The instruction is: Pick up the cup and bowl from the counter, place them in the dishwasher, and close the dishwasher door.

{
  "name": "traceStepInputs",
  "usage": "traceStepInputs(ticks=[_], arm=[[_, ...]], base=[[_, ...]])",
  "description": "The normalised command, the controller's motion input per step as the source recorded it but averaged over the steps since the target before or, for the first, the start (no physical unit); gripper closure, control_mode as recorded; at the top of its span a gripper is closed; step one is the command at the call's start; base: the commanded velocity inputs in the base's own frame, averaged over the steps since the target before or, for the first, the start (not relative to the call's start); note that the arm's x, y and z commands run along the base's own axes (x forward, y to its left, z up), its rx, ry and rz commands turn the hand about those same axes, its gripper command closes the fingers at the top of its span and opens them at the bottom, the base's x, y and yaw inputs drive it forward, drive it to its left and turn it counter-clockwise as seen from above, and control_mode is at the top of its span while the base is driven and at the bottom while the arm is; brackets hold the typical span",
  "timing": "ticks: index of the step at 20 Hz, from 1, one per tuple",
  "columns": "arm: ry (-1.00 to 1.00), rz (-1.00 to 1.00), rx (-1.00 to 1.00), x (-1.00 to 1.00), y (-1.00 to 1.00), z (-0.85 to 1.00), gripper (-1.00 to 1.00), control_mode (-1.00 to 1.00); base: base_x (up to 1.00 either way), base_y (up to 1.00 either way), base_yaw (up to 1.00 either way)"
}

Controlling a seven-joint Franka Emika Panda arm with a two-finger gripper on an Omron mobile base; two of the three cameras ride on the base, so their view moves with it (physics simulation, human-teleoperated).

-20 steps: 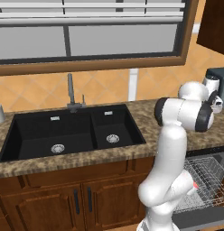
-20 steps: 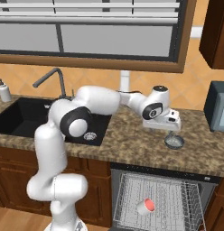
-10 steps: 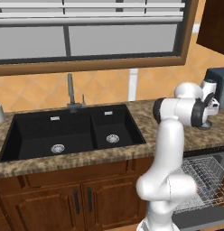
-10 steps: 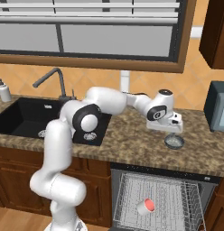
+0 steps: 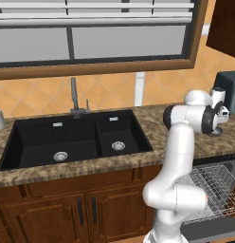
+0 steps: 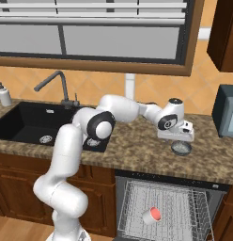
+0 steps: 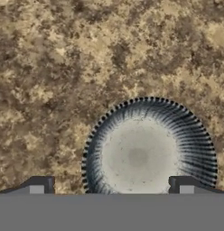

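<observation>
Gripper: the gripper (image 7: 111, 186) looks straight down, and its two finger tips stand wide apart with nothing between them; nothing is held.
Gripper place: in the right base view the gripper (image 6: 180, 139) hangs just above the bowl, at the right part of the counter, so that the tips can come down on both sides of the rim.
Bowl: the bowl (image 7: 149, 147) sits upright on the granite, pale grey inside with a dark ribbed rim; it lies a little to the right of the middle between the tips, so I judge that a small correction is needed before the descent.
Bowl in the room: the bowl (image 6: 181, 148) is near the front edge of the counter (image 6: 137, 150), just above the open dishwasher, so the way to the rack is short.
Cup: a small cup (image 6: 151, 215) with a red inside lies already in the wire rack of the dishwasher (image 6: 165, 209); this part of the task seems done.
Door: the dishwasher door is folded down and mostly out of the picture; it must be closed last.
Step in hand: I judge it is the approach for grasping the bowl.
Risk: the rim is thin and round, so the tips may slip if they close off centre.
Around: the black sink (image 5: 74, 139) is well apart on the left, and the grey box-shaped appliance (image 6: 226, 110) stands near on the right.
</observation>
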Motion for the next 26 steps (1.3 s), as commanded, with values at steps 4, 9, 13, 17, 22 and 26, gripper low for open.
traceStepInputs(ticks=[4, 9, 13, 17, 22, 26], arm=[[0.00, 0.00, 0.00, 0.11, -0.19, -0.19, -1.00, -1.00], [0.01, 0.00, 0.00, 0.00, 0.01, -0.20, -1.00, -1.00], [0.00, 0.00, 0.00, 0.00, 0.00, -0.16, -1.00, -1.00], [0.00, 0.00, 0.00, 0.00, 0.01, -0.14, -1.00, -1.00], [0.00, 0.02, 0.00, 0.00, 0.13, -0.11, -1.00, -1.00], [0.00, 0.04, 0.00, 0.00, 0.08, -0.09, -1.00, -1.00]], base=[[0.00, 0.00, 0.00], [0.00, 0.00, 0.00], [0.00, 0.00, 0.00], [0.00, 0.00, 0.00], [0.00, 0.00, 0.00], [0.00, 0.00, 0.00]])
